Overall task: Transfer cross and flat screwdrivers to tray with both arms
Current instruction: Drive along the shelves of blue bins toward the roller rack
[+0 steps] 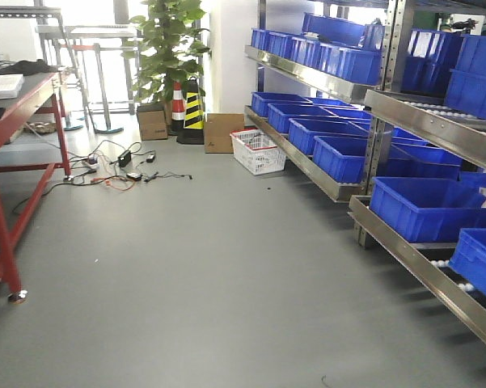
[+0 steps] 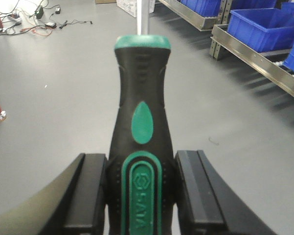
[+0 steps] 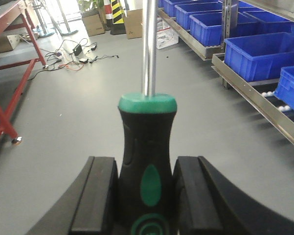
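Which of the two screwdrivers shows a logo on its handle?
The screwdriver in the left claw: embossed lettering shows low on its handle. The right claw's screwdriver shows none.

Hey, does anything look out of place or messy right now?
Yes: loose cables and adapters sprawl across the floor beside the red table, a likely trip hazard. The left end effector and right end effector grip their screwdrivers squarely.

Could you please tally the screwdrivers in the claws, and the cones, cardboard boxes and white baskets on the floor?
Screwdrivers: 2, the left screwdriver and the right screwdriver
Cones: 2
Cardboard boxes: 2
White basket: 1
Total: 7
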Robot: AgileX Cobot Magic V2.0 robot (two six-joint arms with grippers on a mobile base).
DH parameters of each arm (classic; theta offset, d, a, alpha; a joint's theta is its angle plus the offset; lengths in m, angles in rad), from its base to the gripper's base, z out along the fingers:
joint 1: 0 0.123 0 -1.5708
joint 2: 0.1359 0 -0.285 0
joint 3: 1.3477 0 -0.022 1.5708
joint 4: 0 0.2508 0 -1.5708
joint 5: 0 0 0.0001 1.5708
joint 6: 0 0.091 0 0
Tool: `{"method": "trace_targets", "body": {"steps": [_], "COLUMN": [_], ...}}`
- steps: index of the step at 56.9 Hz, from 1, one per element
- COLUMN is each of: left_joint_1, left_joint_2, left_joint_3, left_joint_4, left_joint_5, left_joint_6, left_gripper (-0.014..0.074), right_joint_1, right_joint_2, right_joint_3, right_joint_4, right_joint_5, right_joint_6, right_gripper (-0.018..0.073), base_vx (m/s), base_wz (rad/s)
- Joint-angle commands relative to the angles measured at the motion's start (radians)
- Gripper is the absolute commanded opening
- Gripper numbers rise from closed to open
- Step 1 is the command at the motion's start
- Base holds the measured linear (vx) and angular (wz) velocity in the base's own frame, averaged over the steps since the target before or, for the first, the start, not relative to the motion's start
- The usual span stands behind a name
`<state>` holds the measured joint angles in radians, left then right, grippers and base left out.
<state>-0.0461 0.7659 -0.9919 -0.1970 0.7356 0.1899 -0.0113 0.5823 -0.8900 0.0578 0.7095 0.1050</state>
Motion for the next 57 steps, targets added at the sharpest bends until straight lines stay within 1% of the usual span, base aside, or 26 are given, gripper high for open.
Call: {"method": "trace_targets", "body": {"steps": [1, 18, 30, 57], "left_joint_1": [0.003, 0.003, 0.003, 0.003], "left_joint_2": [-0.006, -0.006, -0.006, -0.006], "left_joint_3": [-0.027, -0.027, -0.027, -0.027], "left_joint_4": [-0.016, -0.016, -0.016, -0.016], "left_joint_5": [-0.092, -0.093, -0.093, -0.093], "left_joint_6": [-0.006, -0.006, -0.006, -0.006], "left_gripper": [-0.0001, -0.0001, -0.0001, -0.0001], "right_joint_1": [-0.002, -0.002, -0.002, -0.002], "right_joint_2": [0.004, 0.004, 0.004, 0.004], "right_joint_3": [-0.028, -0.028, -0.028, -0.028], "right_joint_4": [-0.002, -0.002, -0.001, 0.002], "right_joint_5": [-0.093, -0.093, -0.092, -0.092], "right_joint_6": [-0.004, -0.004, -0.004, -0.004], "right_gripper": [-0.0008, -0.0008, -0.0008, -0.0008], "base_vx": [0.64, 0.62, 0.58, 0.54], "base_wz": [-0.11, -0.14, -0.27, -0.57]}}
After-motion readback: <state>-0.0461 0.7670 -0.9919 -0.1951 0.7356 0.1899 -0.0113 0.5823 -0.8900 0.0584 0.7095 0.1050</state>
